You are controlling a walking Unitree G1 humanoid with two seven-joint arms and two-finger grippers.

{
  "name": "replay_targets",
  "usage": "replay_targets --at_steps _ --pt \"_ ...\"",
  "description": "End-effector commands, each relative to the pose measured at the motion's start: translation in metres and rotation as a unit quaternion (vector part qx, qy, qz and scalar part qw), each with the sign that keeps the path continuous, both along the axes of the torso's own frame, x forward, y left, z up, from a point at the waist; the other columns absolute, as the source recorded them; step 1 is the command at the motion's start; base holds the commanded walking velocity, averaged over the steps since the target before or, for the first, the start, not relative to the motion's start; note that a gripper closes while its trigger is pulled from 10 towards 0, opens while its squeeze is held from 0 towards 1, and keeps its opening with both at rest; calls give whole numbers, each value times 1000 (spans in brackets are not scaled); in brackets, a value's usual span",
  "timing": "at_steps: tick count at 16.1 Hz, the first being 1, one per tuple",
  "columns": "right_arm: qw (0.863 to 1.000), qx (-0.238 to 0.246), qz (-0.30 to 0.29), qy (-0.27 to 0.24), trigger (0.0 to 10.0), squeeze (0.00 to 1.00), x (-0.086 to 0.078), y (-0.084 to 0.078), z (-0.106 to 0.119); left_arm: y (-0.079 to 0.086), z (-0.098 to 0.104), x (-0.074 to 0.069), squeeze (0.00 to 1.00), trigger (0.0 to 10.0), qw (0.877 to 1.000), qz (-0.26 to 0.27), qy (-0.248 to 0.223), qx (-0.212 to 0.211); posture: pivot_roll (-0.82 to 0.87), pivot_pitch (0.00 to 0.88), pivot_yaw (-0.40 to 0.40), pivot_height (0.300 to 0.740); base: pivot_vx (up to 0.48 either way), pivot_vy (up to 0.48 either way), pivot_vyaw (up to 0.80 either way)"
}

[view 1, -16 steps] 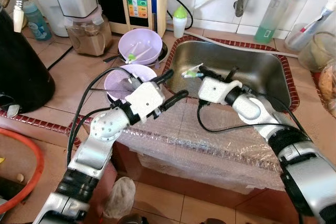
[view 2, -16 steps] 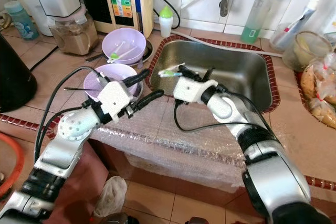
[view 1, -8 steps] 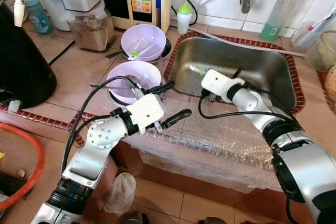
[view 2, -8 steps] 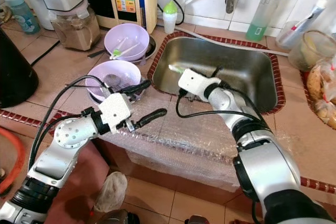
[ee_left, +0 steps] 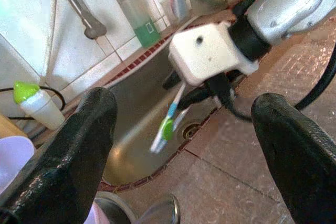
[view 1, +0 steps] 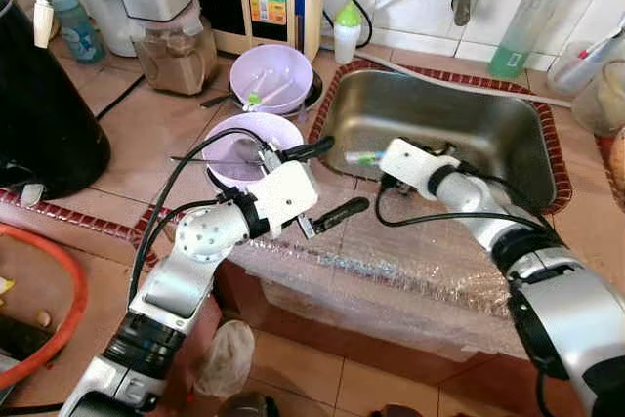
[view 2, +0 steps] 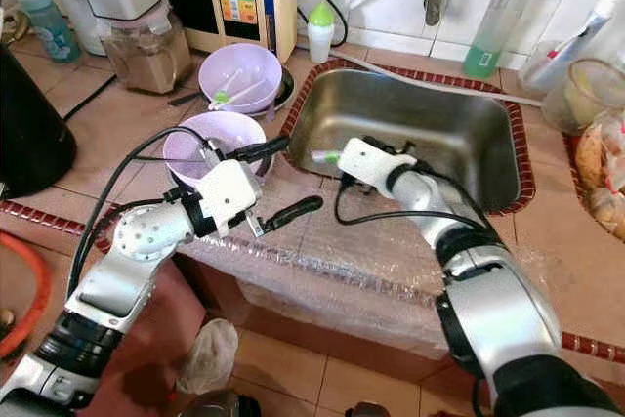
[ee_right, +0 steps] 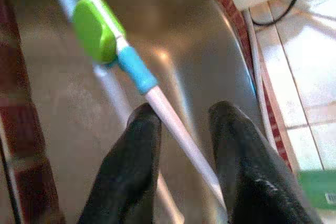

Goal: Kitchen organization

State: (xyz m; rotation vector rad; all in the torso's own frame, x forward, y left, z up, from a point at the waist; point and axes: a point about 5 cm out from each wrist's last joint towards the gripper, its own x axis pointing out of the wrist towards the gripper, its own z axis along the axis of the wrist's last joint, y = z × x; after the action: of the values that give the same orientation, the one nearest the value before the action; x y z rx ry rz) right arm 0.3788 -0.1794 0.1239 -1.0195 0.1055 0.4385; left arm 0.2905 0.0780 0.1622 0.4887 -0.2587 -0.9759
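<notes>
Right wrist view shows a thin white utensil [ee_right: 137, 77] with a green and blue piece near its far end, clamped between the two black fingers [ee_right: 131, 171] of the right gripper [view 1: 383, 158]. Its long axis slants across the fingers and off to the gripper's left, over the steel sink [view 1: 488, 134]. From the head cameras, the utensil's tip [view 1: 359, 156] pokes out toward the sink's left wall, held above the basin near its front edge.

The left gripper [view 1: 324, 183] hangs just outside the sink's front left corner, fingers spread wide and gripping nothing. Its wrist camera looks straight at the utensil [ee_left: 169, 120] between its fingers, so the green tip points roughly toward it.

Just beside it, on the tiled counter [view 1: 156, 134], stands a lilac bowl [view 1: 249, 139]; a second lilac bowl [view 1: 278, 75] holding similar utensils sits behind, by the sink's back left corner. I judge the right arm already has the piece, and either bowl lies to its left.
</notes>
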Motion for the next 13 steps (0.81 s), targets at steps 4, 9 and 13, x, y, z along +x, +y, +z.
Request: replay_targets --at_steps 4,9,13 --pt "1000 6 -16 0 10000 1000 -7 -16 -6 -2 -2 6 1000 10000 999 -19 9 25 -22 0 52 740 0 0 0" --pt "991 115 -50 45 10000 1000 -9 -18 -12 -5 -2 13 1000 10000 999 -23 8 31 -52 0 70 740 0 0 0" --pt "943 322 -80 -34 10000 0 -2 -21 19 -8 5 18 1000 10000 1000 -6 -17 9 -72 0 66 740 0 0 0"
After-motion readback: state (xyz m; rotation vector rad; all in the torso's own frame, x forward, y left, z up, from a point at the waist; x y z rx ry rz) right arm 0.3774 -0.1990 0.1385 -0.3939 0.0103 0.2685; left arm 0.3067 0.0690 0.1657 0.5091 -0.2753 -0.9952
